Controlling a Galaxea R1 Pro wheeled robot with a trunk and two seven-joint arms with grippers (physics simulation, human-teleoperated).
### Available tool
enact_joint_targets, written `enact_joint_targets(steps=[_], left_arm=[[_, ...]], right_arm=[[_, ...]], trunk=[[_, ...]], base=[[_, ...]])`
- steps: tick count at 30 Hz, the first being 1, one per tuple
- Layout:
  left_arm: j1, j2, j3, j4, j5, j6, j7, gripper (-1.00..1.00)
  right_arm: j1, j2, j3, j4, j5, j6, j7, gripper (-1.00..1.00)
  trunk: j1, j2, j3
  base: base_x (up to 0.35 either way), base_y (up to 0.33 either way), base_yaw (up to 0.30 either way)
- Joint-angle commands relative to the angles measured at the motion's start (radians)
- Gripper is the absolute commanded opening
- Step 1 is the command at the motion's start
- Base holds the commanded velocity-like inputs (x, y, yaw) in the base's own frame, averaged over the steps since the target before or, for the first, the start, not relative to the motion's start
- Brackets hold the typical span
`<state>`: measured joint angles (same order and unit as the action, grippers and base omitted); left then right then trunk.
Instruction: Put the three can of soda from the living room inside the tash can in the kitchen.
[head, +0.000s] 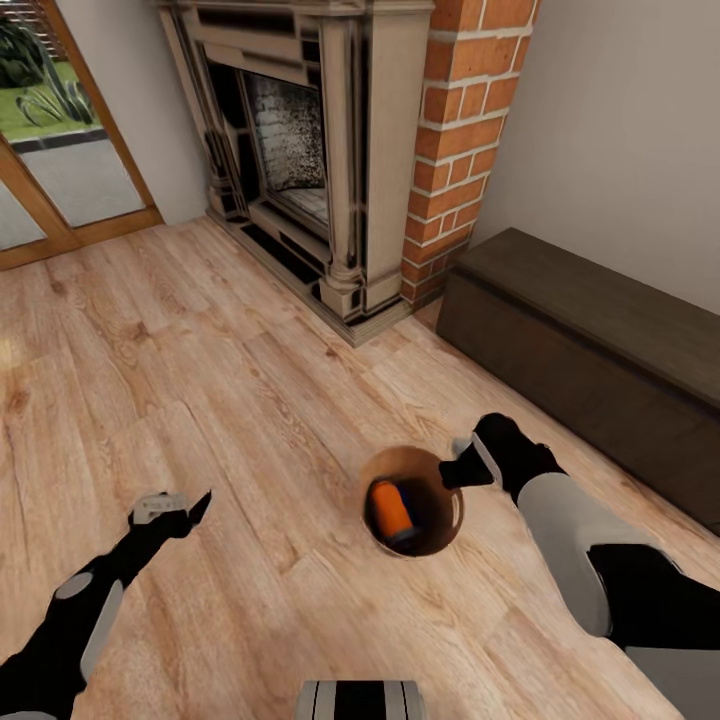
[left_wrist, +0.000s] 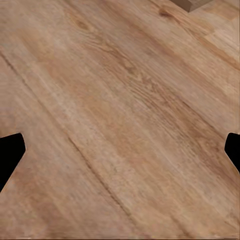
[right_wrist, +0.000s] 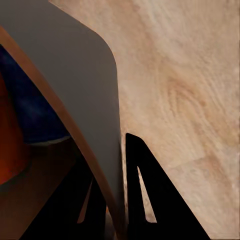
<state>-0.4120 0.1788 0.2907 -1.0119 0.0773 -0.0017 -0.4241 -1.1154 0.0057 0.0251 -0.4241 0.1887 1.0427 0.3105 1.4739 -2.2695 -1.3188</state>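
The small round grey and brown tash can (head: 428, 476) hangs just above the plank floor, in front of my base. An orange can of soda (head: 392, 507) lies inside it, with a bit of blue showing at its lower end. My right gripper (head: 463, 468) is shut on the bin's right rim. In the right wrist view the bin's wall (right_wrist: 75, 75) runs between the two dark fingers (right_wrist: 142, 195), and a blue can (right_wrist: 30, 110) and an orange can (right_wrist: 7, 150) show inside. My left gripper (head: 186, 508) hovers open over bare floor, its fingertips (left_wrist: 10, 155) spread wide.
A stone-framed fireplace (head: 300, 150) with a brick column (head: 460, 130) stands ahead. A long dark low bench (head: 590, 340) lines the right wall. Wood-framed glass doors (head: 50, 170) are at the far left. Light plank floor (head: 180, 380) stretches between.
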Motion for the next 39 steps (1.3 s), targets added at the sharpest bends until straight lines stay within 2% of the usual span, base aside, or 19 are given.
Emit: enact_joint_targets(steps=[1,3,5,8,13,17,28,32,39], left_arm=[[0.000,-0.001,-0.002,0.026,0.000,-0.027,0.019,1.00],[0.001,-0.001,-0.017,0.086,0.000,-0.091,0.077,1.00],[0.001,-0.001,-0.027,0.112,0.000,-0.119,0.105,1.00],[0.001,-0.001,-0.031,0.122,0.000,-0.130,0.117,1.00],[0.001,-0.002,-0.034,0.132,0.000,-0.138,0.126,1.00],[0.001,-0.003,-0.035,0.134,-0.001,-0.139,0.127,1.00],[0.001,-0.004,-0.035,0.134,-0.001,-0.146,0.127,1.00],[0.001,-0.004,-0.036,0.136,-0.002,-0.147,0.127,1.00],[0.001,-0.004,-0.035,0.160,-0.001,-0.149,0.128,1.00]], right_arm=[[0.000,-0.010,-0.003,0.008,-0.041,0.004,0.005,-1.00],[0.000,-0.049,-0.006,0.029,-0.045,0.004,0.011,-1.00],[0.000,-0.073,-0.010,0.039,-0.048,0.004,0.015,-1.00],[-0.001,-0.088,-0.012,0.044,-0.050,0.004,0.029,-1.00],[-0.010,-0.126,-0.014,0.070,-0.051,0.004,0.114,-1.00],[-0.052,-0.154,-0.013,0.183,-0.047,0.004,0.155,-1.00],[-0.067,-0.162,-0.001,0.224,-0.039,0.004,0.162,-1.00],[-0.067,-0.162,0.000,0.225,-0.038,0.004,0.162,-1.00],[-0.067,-0.162,0.001,0.225,-0.038,0.004,0.160,-1.00]], trunk=[[0.000,0.000,0.000],[0.000,0.000,0.000],[0.000,0.000,0.000],[0.000,0.000,0.000],[0.004,-0.007,-0.003],[0.019,-0.035,-0.016],[0.061,-0.112,-0.050],[0.061,-0.112,-0.050],[0.088,-0.161,-0.072]], base=[[0.000,0.000,0.000],[0.000,0.000,0.000],[0.000,0.000,0.000],[0.000,0.000,0.000],[0.000,0.000,0.000],[0.000,0.000,0.000],[0.000,0.000,0.000],[0.000,0.000,0.000],[0.000,0.000,0.000]])
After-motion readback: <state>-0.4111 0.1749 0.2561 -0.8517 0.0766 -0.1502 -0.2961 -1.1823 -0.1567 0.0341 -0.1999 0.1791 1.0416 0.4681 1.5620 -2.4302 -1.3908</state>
